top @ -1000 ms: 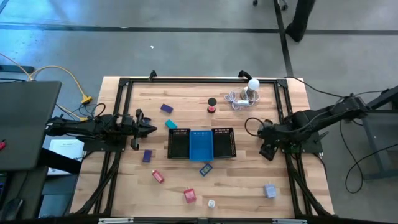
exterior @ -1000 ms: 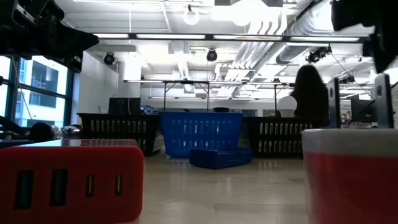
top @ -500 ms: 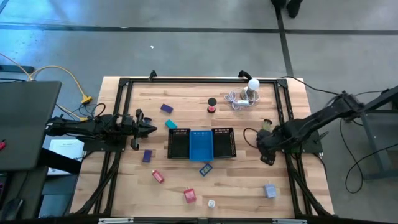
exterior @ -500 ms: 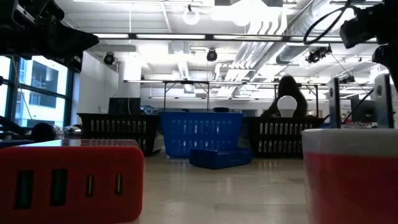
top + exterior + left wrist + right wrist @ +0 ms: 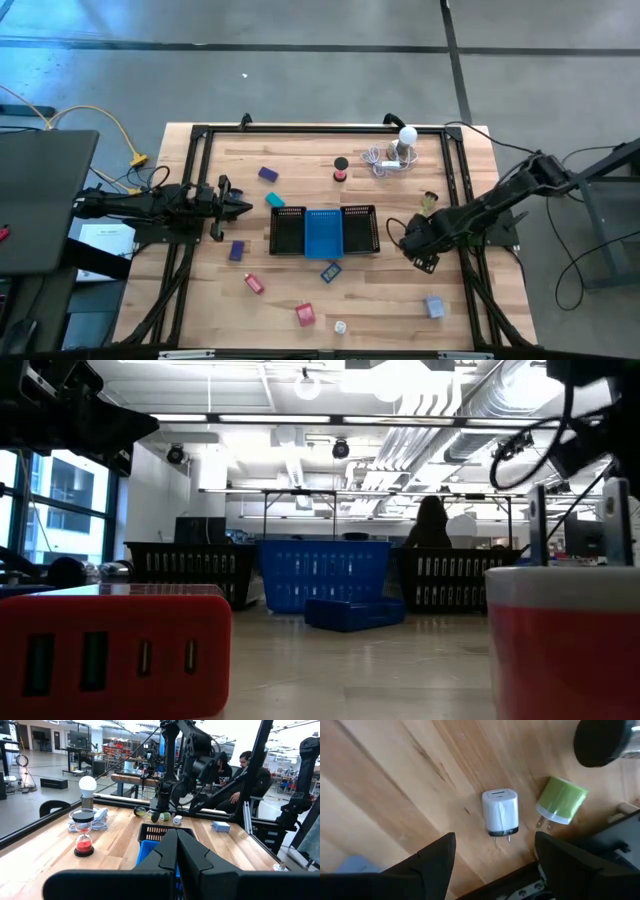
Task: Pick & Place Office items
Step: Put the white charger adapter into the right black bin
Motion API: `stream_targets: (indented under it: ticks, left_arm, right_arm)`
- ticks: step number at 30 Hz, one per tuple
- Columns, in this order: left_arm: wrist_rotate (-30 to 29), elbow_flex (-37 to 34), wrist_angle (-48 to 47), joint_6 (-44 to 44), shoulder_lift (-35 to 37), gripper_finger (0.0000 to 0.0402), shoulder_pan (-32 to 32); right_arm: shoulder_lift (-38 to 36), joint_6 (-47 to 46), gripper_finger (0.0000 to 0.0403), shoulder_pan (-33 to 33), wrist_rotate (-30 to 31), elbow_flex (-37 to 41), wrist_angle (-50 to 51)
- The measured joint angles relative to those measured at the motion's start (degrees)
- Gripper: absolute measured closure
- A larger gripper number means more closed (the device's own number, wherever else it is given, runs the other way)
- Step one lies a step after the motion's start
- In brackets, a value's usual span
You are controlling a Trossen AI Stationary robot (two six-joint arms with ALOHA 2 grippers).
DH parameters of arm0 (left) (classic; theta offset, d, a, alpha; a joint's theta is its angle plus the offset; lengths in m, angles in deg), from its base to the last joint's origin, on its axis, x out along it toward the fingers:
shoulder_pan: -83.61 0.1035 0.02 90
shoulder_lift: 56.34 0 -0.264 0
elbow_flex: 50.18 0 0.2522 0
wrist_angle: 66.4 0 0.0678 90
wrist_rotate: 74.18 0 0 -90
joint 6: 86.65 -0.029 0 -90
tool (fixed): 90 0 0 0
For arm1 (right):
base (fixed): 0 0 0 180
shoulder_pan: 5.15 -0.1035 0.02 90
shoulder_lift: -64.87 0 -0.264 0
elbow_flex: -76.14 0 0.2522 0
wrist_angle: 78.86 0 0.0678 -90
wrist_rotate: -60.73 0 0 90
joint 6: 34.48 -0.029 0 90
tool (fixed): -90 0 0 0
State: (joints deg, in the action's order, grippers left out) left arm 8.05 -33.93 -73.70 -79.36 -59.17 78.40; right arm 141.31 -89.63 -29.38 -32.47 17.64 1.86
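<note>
The right claw (image 5: 492, 857) hangs released over a white plug adapter (image 5: 500, 812) at the worktop's (image 5: 400, 300) three o'clock edge, a green adapter (image 5: 561, 800) just beside it. The left claw (image 5: 245, 209) waits clenched at nine o'clock. Other office items lie scattered around the trays (image 5: 324, 231).

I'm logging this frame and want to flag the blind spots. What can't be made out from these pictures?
- High view: the white charger lies under the right gripper; its arm hides it.
- Low view: a red block and a red-and-white item fill the foreground, hiding most of the table.
- Left wrist view: the shut left gripper covers the blue tray.
</note>
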Motion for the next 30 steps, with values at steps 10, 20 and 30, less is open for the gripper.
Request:
stream_targets:
  ticks: [10,20,30]
  left_arm:
    - [-1.5,0.0,0.0,-0.1,0.0,0.0401,0.0]
    - [-4.7,0.0,0.0,-0.1,0.0,0.0401,0.0]
    - [-4.7,0.0,0.0,-0.1,0.0,0.0401,0.0]
  right_arm:
    - [0.0,-0.9,0.014,0.0,-0.2,6.4,-8.0]
    - [0.0,-0.4,0.014,0.0,-2.8,12.1,-15.9]
    - [-0.1,0.5,0.0189,1.9,-1.7,13.2,-17.8]
